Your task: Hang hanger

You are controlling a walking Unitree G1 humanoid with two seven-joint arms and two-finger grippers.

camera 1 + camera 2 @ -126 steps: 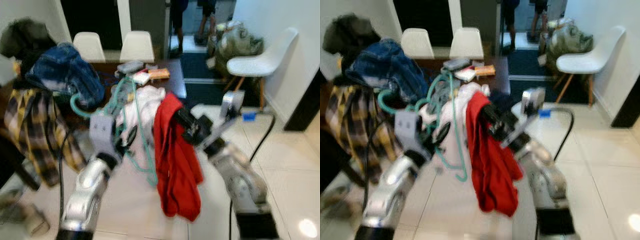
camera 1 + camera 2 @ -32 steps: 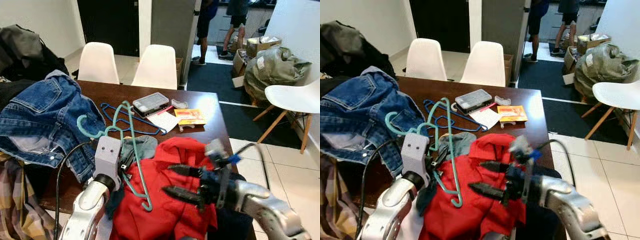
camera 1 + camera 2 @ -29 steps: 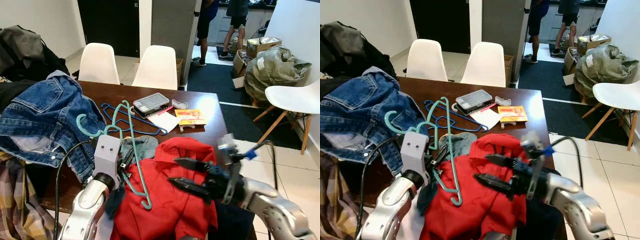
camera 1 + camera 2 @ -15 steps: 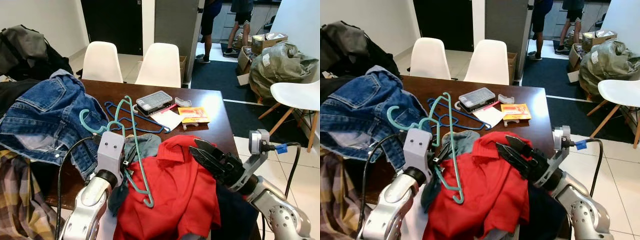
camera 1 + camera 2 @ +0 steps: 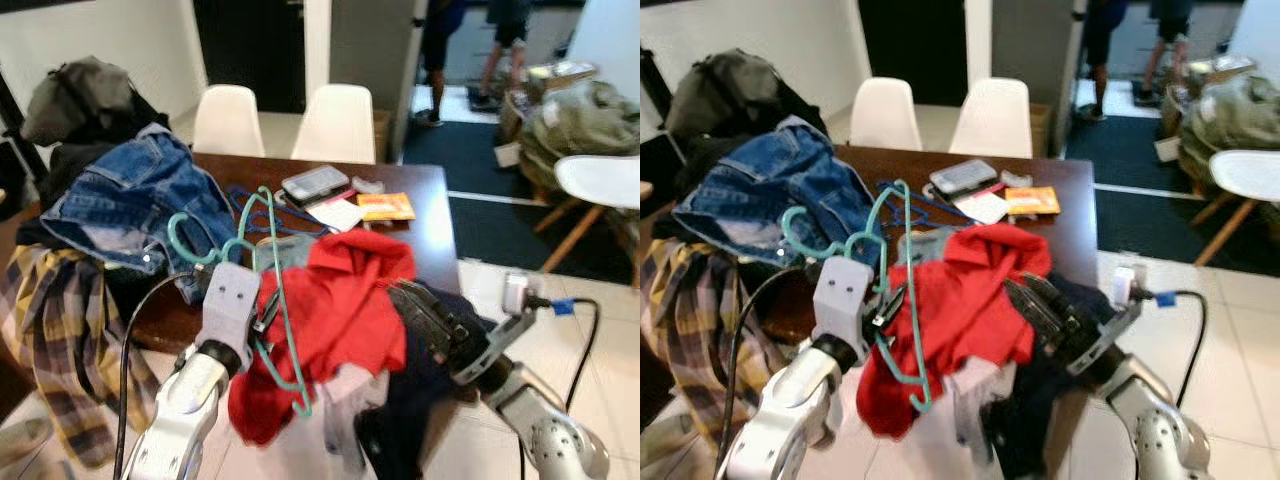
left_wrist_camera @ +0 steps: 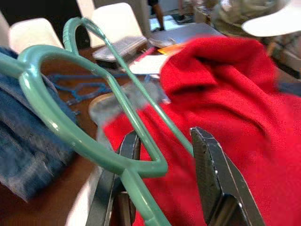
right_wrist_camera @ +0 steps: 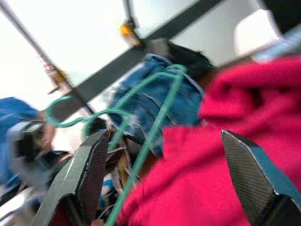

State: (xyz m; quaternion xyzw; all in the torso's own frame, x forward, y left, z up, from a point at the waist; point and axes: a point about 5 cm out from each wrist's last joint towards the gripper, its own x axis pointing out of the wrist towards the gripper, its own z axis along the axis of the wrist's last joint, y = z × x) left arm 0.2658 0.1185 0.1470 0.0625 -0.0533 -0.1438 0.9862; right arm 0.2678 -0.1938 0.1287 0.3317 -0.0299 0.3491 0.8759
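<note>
Holding up a green hanger (image 5: 275, 300), the left gripper (image 5: 262, 322) is pinching it; the right gripper (image 5: 420, 312) is reaching, fingers spread, against the red shirt (image 5: 330, 310).

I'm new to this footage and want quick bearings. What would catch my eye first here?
The bright red garment draped at the near edge of the dark wooden table stands out most, with the right gripper at its right side, fingers apart. Just left of it, the left gripper holds a green hanger upright. A blue denim jacket lies heaped on the table's left.
</note>
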